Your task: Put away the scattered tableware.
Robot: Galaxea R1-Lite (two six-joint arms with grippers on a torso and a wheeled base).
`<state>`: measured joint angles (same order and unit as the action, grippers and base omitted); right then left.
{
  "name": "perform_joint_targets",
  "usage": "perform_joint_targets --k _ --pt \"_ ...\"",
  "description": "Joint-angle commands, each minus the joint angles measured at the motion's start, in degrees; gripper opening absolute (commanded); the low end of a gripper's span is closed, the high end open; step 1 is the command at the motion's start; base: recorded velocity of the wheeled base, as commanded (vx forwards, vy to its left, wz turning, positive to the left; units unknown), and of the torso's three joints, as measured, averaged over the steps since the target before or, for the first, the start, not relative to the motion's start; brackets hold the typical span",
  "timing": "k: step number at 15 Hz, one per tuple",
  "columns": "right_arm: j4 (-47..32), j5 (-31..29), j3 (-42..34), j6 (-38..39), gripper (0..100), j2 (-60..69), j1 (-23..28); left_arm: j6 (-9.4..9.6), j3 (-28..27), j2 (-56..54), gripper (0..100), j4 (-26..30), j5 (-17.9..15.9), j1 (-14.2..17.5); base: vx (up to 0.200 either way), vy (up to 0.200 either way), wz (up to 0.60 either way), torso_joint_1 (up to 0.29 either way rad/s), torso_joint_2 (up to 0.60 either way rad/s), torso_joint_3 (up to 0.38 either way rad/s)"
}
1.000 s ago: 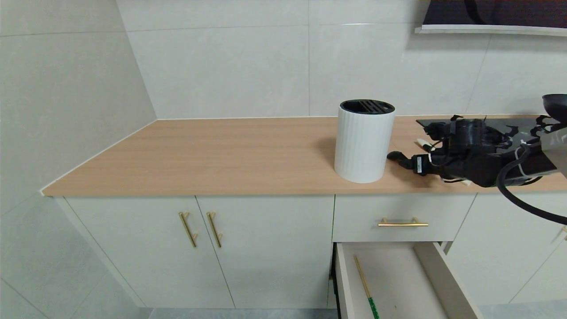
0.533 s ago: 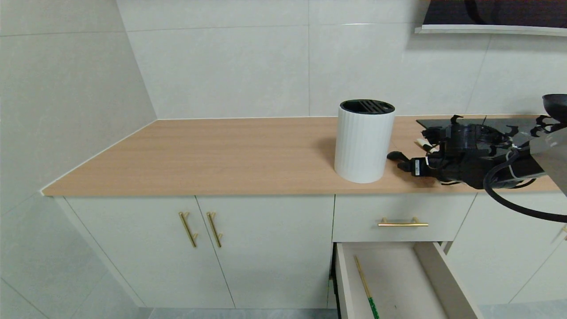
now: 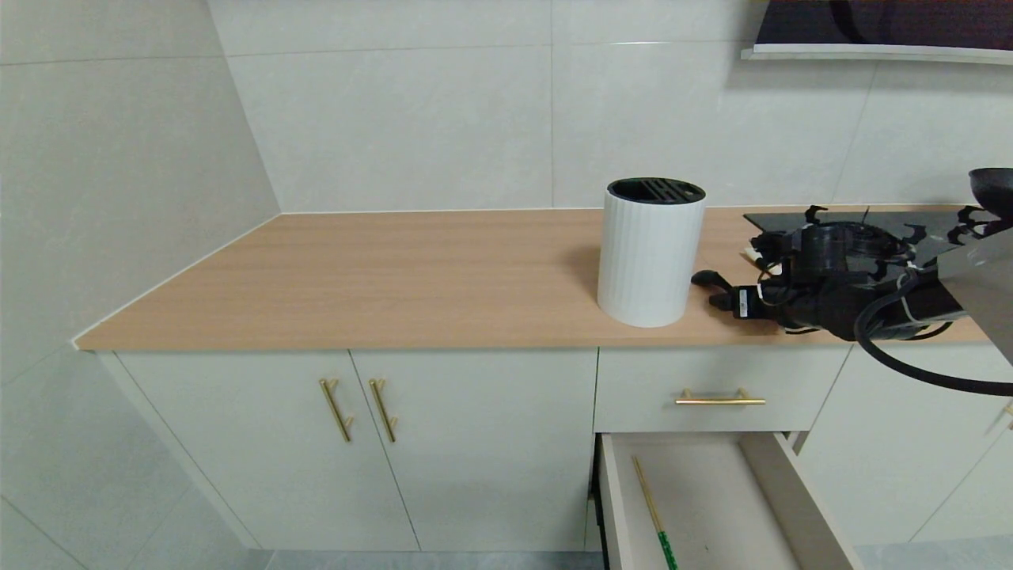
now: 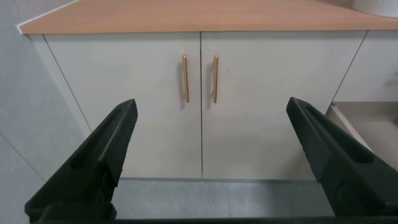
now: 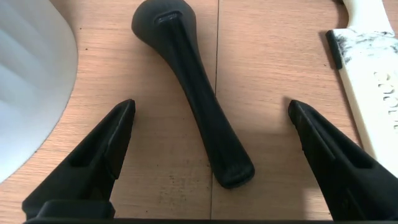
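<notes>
Closing on handle: right gripper [image 5: 211, 124] hangs spread wide, 1 finger on each side of the black handle [image 5: 186, 68], which lies on the counter [image 3: 396, 277] just beside the white holder [image 3: 650, 253]. Centre over the narrow waist, lower, then squeeze.
Left gripper [image 4: 211, 112]: spread, empty, facing cabinet doors.
Knife [image 5: 367, 106]: white, near handle, cut off at the edge.
Handle's tool type: cannot tell.

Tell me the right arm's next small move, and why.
Probably lower a little and close on the black handle. The right gripper is open and straddles it. The handle lies flat on the counter beside the white holder and is not yet gripped.
</notes>
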<state>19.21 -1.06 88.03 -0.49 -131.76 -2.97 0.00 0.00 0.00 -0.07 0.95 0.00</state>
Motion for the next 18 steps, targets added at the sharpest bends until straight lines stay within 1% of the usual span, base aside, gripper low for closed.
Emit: perform_joint_targets --k 1,7,11,13,16,18 --pt "0.04 0.01 -0.05 0.05 0 0.10 -0.01 0.00 0.00 0.00 100 -0.01 0.02 0.00 0.000 0.000 0.00 0.000 0.00 0.000" --pt "-0.23 0.01 -0.40 0.05 0 0.97 -0.28 0.00 0.00 0.00 100 -0.01 0.02 0.00 0.000 0.000 0.00 0.000 0.00 0.000" --pt "-0.93 -0.17 -1.90 0.05 0 4.05 -0.45 0.00 0.00 0.00 100 -0.01 0.02 -0.09 0.000 0.000 0.00 0.000 0.00 0.000" --pt "-4.53 -1.49 -2.07 1.19 0 7.30 -1.60 0.00 0.00 0.00 100 -0.01 0.02 0.00 0.000 0.000 0.00 0.000 0.00 0.000" --pt "-15.26 -2.72 -1.98 3.30 0 14.60 -3.35 0.00 0.00 0.00 100 -0.01 0.02 -0.09 0.000 0.000 0.00 0.000 0.00 0.000" --pt "-21.15 -2.81 -2.16 6.46 0 19.26 -4.85 -0.09 0.00 0.00 100 -0.01 0.02 0.00 0.000 0.000 0.00 0.000 0.00 0.000"
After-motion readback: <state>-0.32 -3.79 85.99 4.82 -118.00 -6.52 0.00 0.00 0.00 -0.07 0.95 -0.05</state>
